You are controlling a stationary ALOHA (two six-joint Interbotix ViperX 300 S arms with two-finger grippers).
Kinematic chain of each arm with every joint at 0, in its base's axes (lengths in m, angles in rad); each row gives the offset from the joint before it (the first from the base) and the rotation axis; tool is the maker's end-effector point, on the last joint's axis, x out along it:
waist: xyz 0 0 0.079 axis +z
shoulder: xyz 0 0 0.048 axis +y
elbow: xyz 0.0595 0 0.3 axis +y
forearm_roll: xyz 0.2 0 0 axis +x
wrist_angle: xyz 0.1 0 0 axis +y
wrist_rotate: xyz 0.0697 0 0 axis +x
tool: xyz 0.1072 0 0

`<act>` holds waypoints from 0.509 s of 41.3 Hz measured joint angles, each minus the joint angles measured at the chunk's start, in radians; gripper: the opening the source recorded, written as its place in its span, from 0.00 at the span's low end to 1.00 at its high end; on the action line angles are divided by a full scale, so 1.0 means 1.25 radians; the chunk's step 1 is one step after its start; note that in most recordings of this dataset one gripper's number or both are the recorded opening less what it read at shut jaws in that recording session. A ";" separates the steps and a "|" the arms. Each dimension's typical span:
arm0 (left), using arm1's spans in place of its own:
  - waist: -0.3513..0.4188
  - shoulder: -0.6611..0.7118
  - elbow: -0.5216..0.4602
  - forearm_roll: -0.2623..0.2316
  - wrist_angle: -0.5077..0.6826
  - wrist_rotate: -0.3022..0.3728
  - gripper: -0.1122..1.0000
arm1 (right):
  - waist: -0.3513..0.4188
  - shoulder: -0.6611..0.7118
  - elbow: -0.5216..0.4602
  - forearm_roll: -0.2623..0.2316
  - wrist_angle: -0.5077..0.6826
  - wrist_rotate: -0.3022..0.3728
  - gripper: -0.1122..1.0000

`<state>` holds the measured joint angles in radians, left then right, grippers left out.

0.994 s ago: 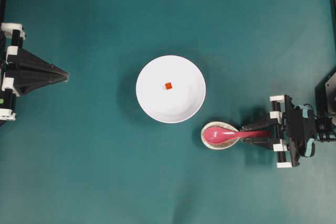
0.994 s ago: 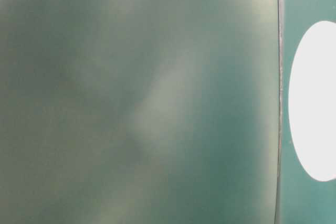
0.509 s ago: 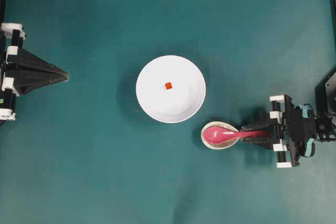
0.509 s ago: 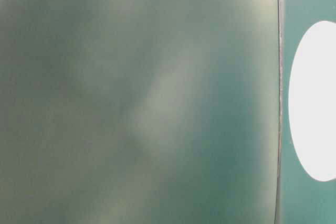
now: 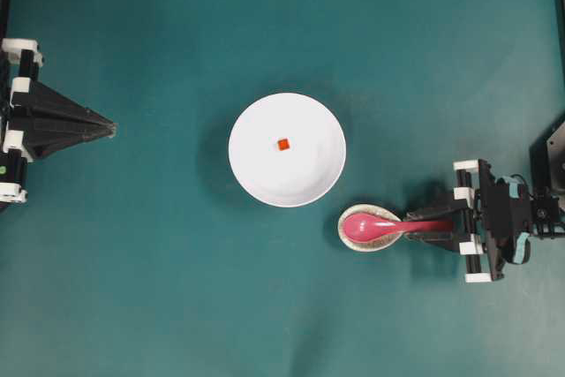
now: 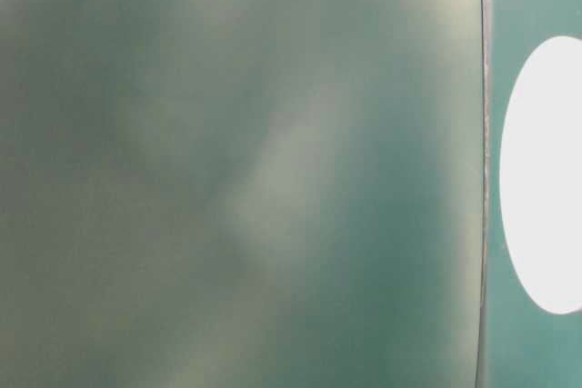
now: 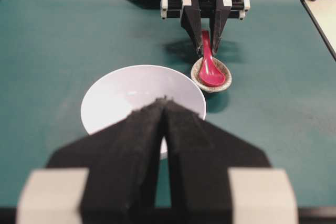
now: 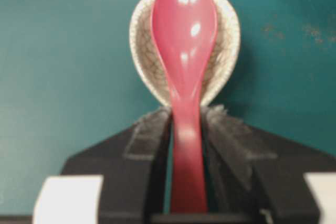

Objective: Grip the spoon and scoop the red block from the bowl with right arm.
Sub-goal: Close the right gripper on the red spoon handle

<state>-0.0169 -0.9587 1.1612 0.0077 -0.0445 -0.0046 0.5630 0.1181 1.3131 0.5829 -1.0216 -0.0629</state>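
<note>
The pink-red spoon (image 5: 380,226) lies with its scoop in a small speckled dish (image 5: 346,234), just right of and below the white bowl (image 5: 300,174). The red block (image 5: 283,144) sits near the bowl's middle. My right gripper (image 5: 415,221) is shut on the spoon's handle; in the right wrist view its fingertips (image 8: 155,121) press the handle on the spoon (image 8: 184,40) from both sides. My left gripper (image 5: 113,129) rests at the far left, shut and empty. From the left wrist the bowl (image 7: 115,98), spoon (image 7: 210,69) and right gripper (image 7: 208,48) show; the block is hidden there.
The speckled dish (image 8: 142,45) stands on the teal mat close to the bowl's lower right rim. The table-level view is mostly blur, with the bowl (image 6: 546,179) as a white oval at right. Black frame bars run along the table's left and right edges.
</note>
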 measured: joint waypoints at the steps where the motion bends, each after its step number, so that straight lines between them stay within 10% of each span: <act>1: 0.000 0.000 -0.001 0.000 0.000 0.000 0.10 | 0.000 -0.004 0.000 0.000 -0.001 0.000 0.42; 21: 0.000 0.000 -0.001 0.000 0.000 0.000 0.10 | 0.000 -0.031 0.012 0.000 0.001 0.000 0.42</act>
<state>-0.0169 -0.9587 1.1597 0.0077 -0.0445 -0.0046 0.5630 0.0798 1.3284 0.5829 -1.0201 -0.0629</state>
